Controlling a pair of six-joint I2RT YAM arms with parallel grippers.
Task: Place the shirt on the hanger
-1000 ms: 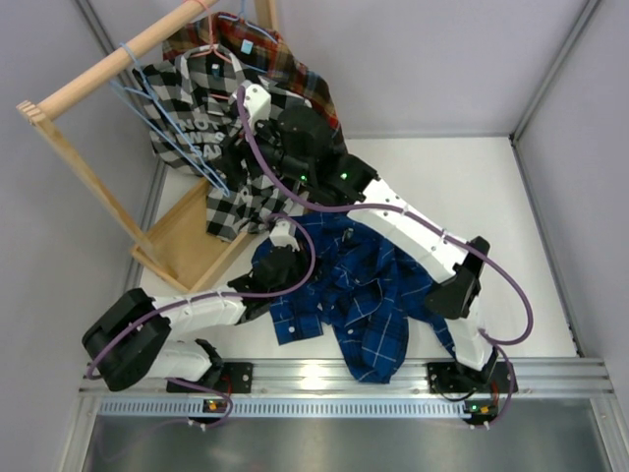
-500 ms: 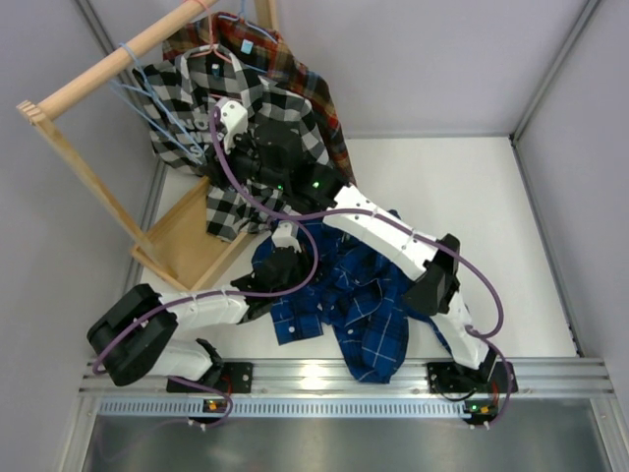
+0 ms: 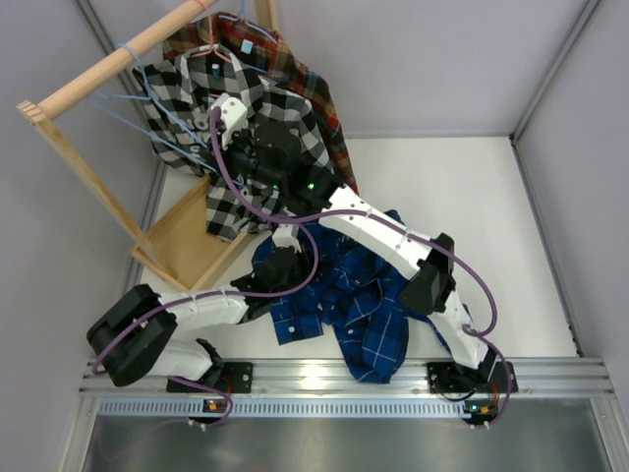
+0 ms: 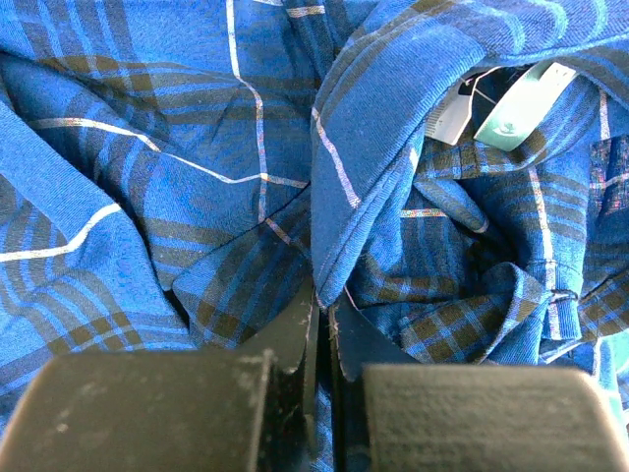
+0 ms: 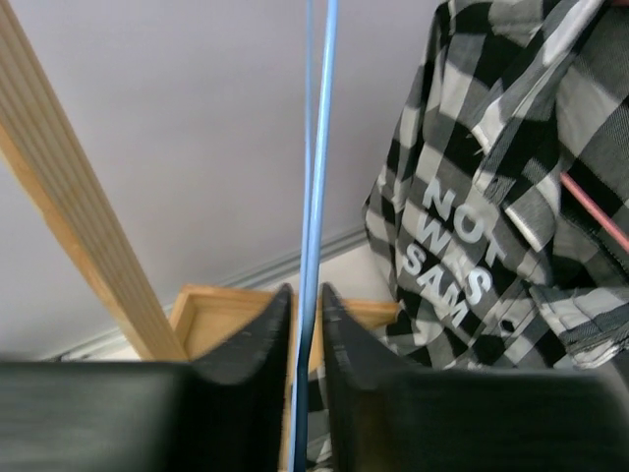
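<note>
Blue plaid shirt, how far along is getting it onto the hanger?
Done: nothing yet; the shirt lies crumpled on the table, off the hanger. In hand: the left pincer is shut on a fold of it, and the right pincer has the light-blue hanger wire between its fingers at the wooden rack, grip unclear. Left: free the hanger, then work it into the shirt's shoulders.

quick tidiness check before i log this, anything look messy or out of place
The blue plaid shirt lies crumpled in a heap on the table, collar and sleeves bunched together, with the left gripper shut on one fold. Nothing looks spilled or damaged.
</note>
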